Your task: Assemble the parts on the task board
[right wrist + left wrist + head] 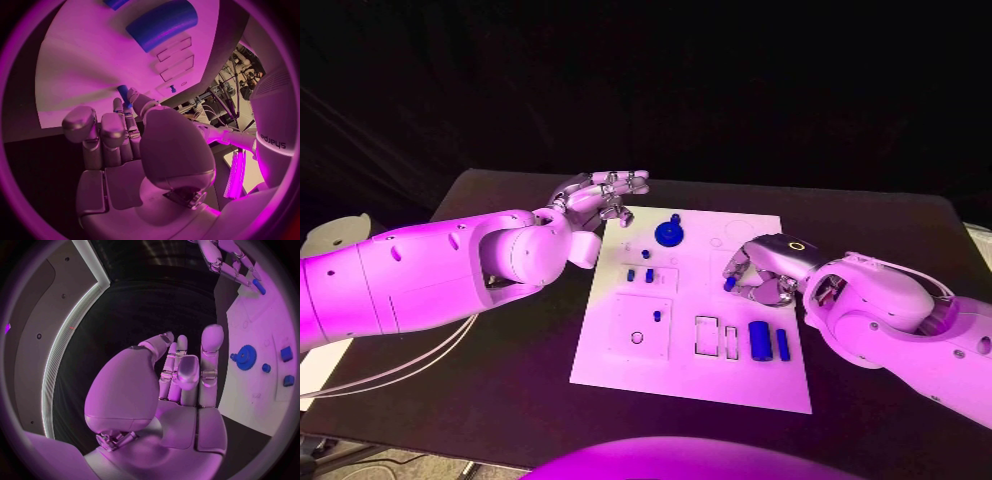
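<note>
The job looks partly done: a blue gear [671, 235] stands at 12 o'clock on the task board [689, 385], the right hand [764, 268] pinches a small blue peg [730, 284] above the middle, the left hand [600, 198] is partly open, holding nothing, and two blue bars [769, 341] wait at 5 o'clock.

Head view: high, facing down on the whole task board [689, 310].
Left wrist view: close behind left hand [181, 385], facing the board's far end.
Right wrist view: close behind right hand [125, 150], probably near board.
Shared: board.
</note>
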